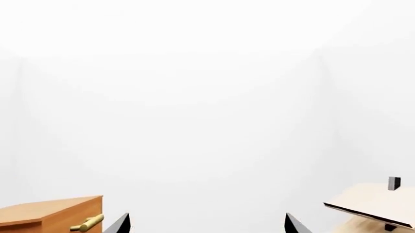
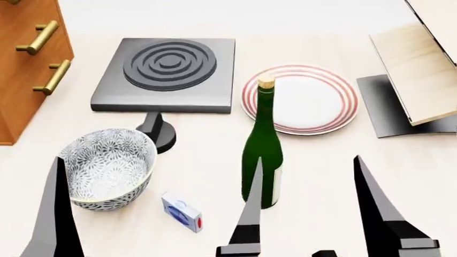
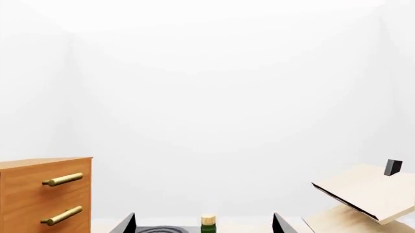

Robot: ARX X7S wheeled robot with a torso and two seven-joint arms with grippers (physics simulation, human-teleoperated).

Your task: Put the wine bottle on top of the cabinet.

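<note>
- Right hand [image 2: 307, 206] spread, empty, fingers framing wine bottle [image 2: 262, 155].
- Bottle upright on desk [image 2: 321, 160], between bowl [image 2: 107, 166] and plate [image 2: 300, 99]; cabinet [image 2: 25, 59] far left.
- Glass: likely heavy, slick, tippy. I'd grip mid-body.

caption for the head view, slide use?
Wine bottle upright between bowl and plate, open right gripper in front of it.

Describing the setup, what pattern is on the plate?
White plate with red concentric rim rings; head view.
</note>
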